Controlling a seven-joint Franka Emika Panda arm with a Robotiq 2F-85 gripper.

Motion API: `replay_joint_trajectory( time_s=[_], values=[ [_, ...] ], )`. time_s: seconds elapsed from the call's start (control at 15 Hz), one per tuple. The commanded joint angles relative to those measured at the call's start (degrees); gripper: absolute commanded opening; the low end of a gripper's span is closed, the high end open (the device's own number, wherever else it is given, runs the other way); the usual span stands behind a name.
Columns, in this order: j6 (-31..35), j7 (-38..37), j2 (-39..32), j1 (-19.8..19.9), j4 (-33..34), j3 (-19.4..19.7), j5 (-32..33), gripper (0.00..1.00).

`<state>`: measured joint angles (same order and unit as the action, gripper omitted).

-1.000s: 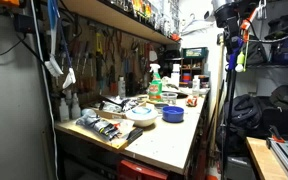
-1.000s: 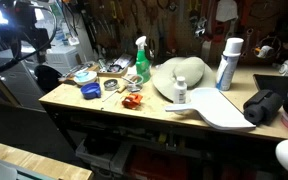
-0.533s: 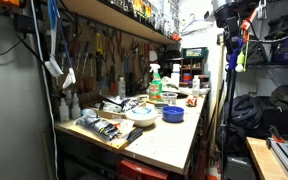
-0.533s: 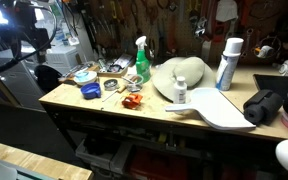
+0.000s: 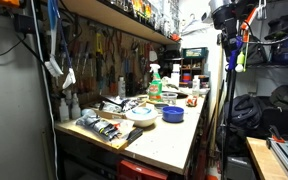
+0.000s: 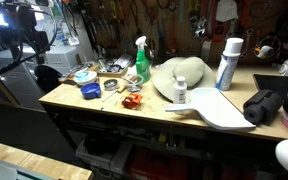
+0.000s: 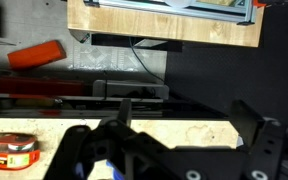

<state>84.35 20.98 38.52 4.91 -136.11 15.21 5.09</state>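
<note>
Gripper spread wide, holding nothing, hanging high over counter. Nearest below: blue bowl, on counter near green spray bottle, on bottle's arm-ward side. Likely light, stiff, slick plastic; best pinched across rim wall. Round, so no long axis; mouth faces up. Orange tape measure also on counter, side of bottle unclear.
</note>
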Motion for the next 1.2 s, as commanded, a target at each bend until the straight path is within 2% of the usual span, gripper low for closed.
replay_joint_trajectory(
  time_s=[0.0, 0.2, 0.47, 0.53, 0.6, 0.87, 0.93, 1.13],
  values=[
    [7.7, -7.4, -3.0, -2.5, -5.5, -5.8, -4.2, 1.0],
    [22.0, -13.6, -6.8, -4.0, -10.5, -11.9, -4.4, 1.0],
    [35.7, -20.8, -12.8, -2.6, -13.3, -16.6, 2.3, 1.0],
    [36.6, -23.1, -14.1, -1.9, -13.1, -16.6, 3.3, 1.0],
    [34.1, -20.1, -12.5, -3.8, -12.6, -15.7, 1.0, 1.0],
    [34.7, -20.6, -13.6, -3.7, -12.2, -15.7, 1.3, 1.0],
    [37.5, -26.1, -14.5, -2.0, -12.7, -17.6, 4.5, 1.0],
    [48.7, -36.2, -19.3, 1.6, -13.9, -18.2, 10.2, 1.0]
  ],
)
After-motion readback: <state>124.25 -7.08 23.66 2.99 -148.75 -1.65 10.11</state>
